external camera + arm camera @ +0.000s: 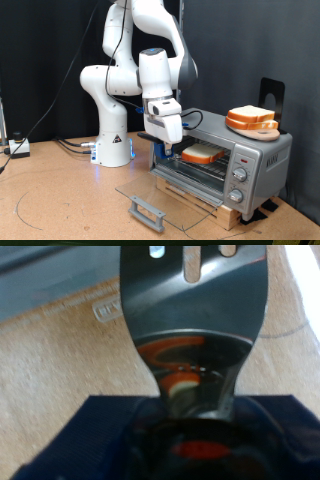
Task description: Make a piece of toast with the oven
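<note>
On the oven [222, 160] rack, door dropped open near the bench's far right corner, the piece of toast [201, 154] is seen—judged light, crumbly, best supported underneath; gripper [166, 141] fingers are clenched on a spatula [195, 315].

Two cameras: one off the arm, one on the hand.
The exterior view faces the arm [130, 80] and open oven [222, 160] from mid-distance; the wrist view looks closely down a spatula [193, 310] toward the counter [60, 360].
</note>
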Controlling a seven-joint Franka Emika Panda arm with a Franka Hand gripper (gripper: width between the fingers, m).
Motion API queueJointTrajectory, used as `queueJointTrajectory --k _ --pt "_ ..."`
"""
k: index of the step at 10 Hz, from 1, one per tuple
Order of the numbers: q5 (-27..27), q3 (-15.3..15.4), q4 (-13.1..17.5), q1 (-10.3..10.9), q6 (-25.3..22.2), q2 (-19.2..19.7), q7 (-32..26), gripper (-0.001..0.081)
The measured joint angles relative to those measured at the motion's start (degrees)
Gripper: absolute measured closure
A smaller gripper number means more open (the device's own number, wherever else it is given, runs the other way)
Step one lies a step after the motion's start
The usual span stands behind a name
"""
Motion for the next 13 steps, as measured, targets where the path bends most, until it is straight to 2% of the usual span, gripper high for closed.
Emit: queueJointTrajectory --k 3,4,7,8,9,11,13 --pt "-2.11 -2.01 2.51 -3.36 -1.77 2.73 -3.12 0.0412" --pt "-2.14 -3.21 3.2 -3.91 -3.86 3.02 -4.3 0.0412" --pt "-2.14 -7.5 6.25 -5.31 -14.16 2.89 -5.78 0.0412" --pt "-2.14 -7.33 6.08 -5.29 -13.64 2.92 -5.78 0.0412" --pt "-1.62 -7.74 6.3 -5.27 -15.15 2.78 -5.98 0.0412" --pt "1.64 -11.67 8.36 -5.12 -22.96 1.32 -10.93 0.0412" --pt "2.52 -15.93 10.73 -5.22 -30.31 -0.58 -15.03 0.0412"
